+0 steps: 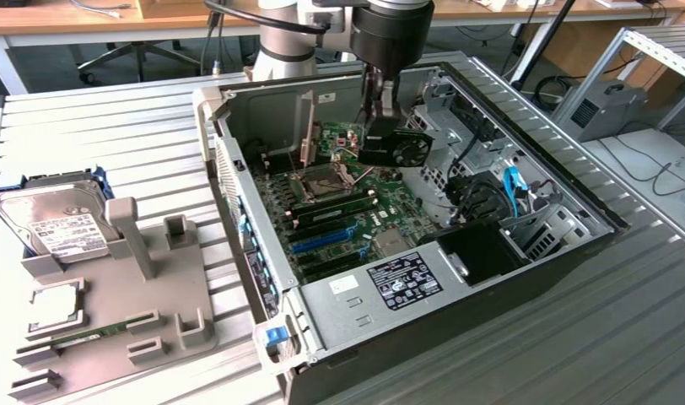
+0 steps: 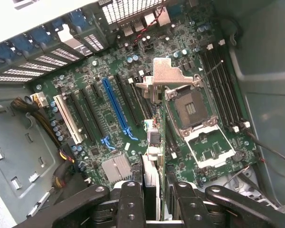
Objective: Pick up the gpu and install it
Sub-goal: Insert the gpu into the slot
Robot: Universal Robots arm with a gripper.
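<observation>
The gpu, a dark card with a black fan block on one face, hangs upright inside the open computer case, above the motherboard. My gripper is shut on its upper edge. In the wrist view the gpu is seen edge-on between my fingers, its silver bracket at the far end. It hovers over the board between the CPU socket and the black expansion slots, apart from the long blue slot.
On the exterior view's left, a grey holder carries a silver hard drive, a processor chip and a narrow green memory stick. Case walls, a drive cage and cables surround the motherboard.
</observation>
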